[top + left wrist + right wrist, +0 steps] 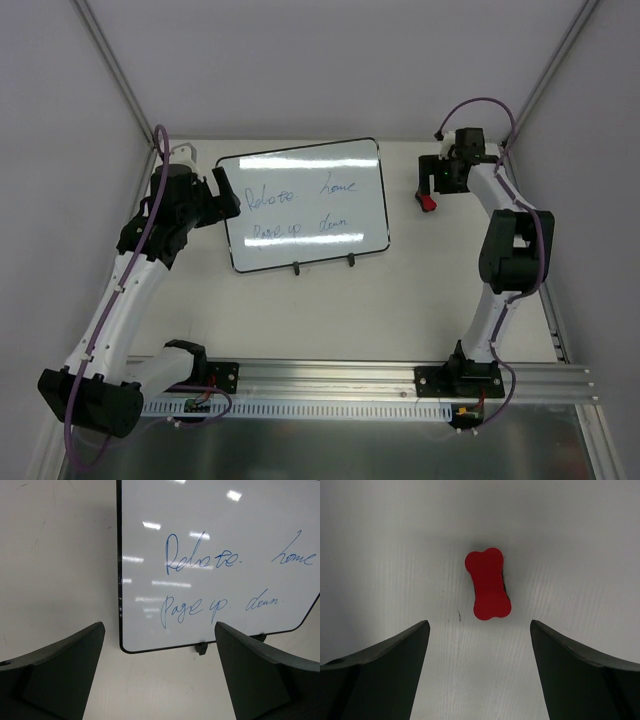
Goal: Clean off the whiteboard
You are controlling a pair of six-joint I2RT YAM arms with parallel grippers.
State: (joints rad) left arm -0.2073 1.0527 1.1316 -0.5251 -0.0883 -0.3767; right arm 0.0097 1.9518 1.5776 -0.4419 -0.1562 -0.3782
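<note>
red bone-shaped eraser [488,584] lies on the table [400,300] at three o'clock of the black-framed, blue-scribbled glossy whiteboard [300,212], so the right gripper [477,625] hangs above it, jaws apart, probably to pick it up, while the left gripper [160,626], also apart, flanks the board's nine o'clock edge.
</note>
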